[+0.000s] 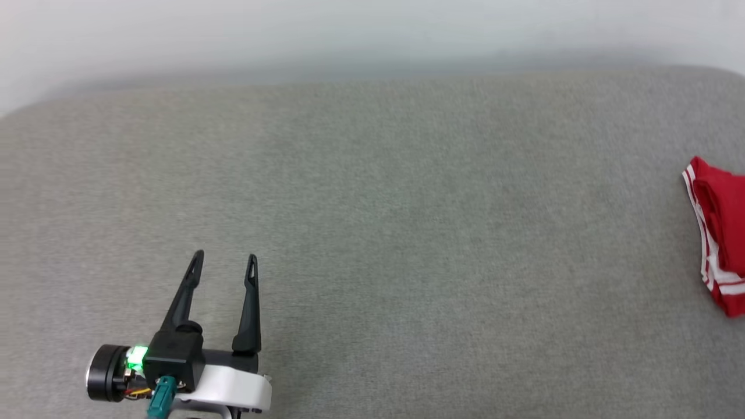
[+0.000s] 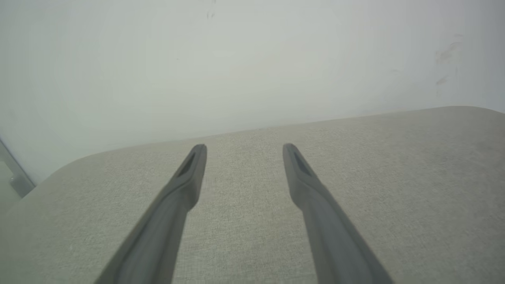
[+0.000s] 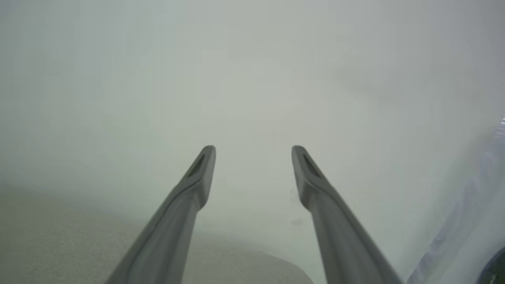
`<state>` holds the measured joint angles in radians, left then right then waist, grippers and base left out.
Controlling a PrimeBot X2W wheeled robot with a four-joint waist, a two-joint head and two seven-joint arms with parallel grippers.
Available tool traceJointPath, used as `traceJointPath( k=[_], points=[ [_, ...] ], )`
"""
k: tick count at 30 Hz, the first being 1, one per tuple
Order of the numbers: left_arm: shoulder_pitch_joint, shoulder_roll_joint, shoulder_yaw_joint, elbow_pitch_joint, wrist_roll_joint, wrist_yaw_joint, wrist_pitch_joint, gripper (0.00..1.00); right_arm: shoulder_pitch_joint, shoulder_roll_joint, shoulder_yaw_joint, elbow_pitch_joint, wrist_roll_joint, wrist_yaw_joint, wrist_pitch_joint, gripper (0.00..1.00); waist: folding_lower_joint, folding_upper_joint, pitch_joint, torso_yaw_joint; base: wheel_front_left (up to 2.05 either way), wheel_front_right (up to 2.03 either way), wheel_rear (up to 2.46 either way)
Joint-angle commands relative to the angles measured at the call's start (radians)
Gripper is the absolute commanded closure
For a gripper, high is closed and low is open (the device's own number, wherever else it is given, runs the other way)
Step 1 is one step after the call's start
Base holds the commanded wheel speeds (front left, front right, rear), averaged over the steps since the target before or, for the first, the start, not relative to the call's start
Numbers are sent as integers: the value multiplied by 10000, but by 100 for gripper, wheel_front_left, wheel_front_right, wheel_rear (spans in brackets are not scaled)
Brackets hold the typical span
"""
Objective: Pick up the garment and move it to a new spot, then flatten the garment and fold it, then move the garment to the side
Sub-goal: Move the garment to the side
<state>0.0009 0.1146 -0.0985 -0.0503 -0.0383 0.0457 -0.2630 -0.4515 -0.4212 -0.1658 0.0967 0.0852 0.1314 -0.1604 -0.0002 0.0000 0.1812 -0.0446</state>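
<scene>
- Garment (image 1: 720, 233): red bundle with red-and-white striped trim, lying far out toward the right edge of the grey cloth-covered tabletop (image 1: 407, 233), about midway between its far and near edges. The head view cuts it off, so its full outline cannot be told.
- Long axis: the visible part seems to run far-to-near, slanting slightly right as it comes nearer. The striped trim edge faces left, toward the middle of the tabletop.
- Left gripper (image 1: 226, 256): near the near-left corner, fingers spread wide and pointing toward the far edge, nothing between them. Its wrist view confirms this: left gripper (image 2: 244, 146) over bare cloth.
- Right gripper (image 3: 253, 148): fingers apart, holding nothing, aimed at the pale wall (image 3: 252, 71) with a rounded corner of the tabletop below it.
- Key relation: the garment lies well apart from the left gripper, straight across to its right (nearly the whole tabletop between them). The right arm is judged the nearer one.
- Judgement: the garment looks compact and set aside, so the task appears at or near its end. Any last nudge would suit the right arm, approaching across the striped edge.
</scene>
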Motion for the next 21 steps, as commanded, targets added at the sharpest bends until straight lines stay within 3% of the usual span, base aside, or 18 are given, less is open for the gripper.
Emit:
traceJointPath(
  k=[1,10,21],
  points=[
    [146,-34,3,63,-6,5,-21,0,334,350,11,-330,89,-16,-228,0,2,0,-387,316,0,0,0],
    [587,-108,165,308,-85,-44,-21,0,2222,2073,427,-1316,229,-15,-800,0,2,0,-1216,840,0,0,0],
    [1061,-154,300,539,-150,-115,-21,0,4203,3092,1108,-720,392,-16,-972,0,2,0,-1863,946,0,0,0]
  ],
)
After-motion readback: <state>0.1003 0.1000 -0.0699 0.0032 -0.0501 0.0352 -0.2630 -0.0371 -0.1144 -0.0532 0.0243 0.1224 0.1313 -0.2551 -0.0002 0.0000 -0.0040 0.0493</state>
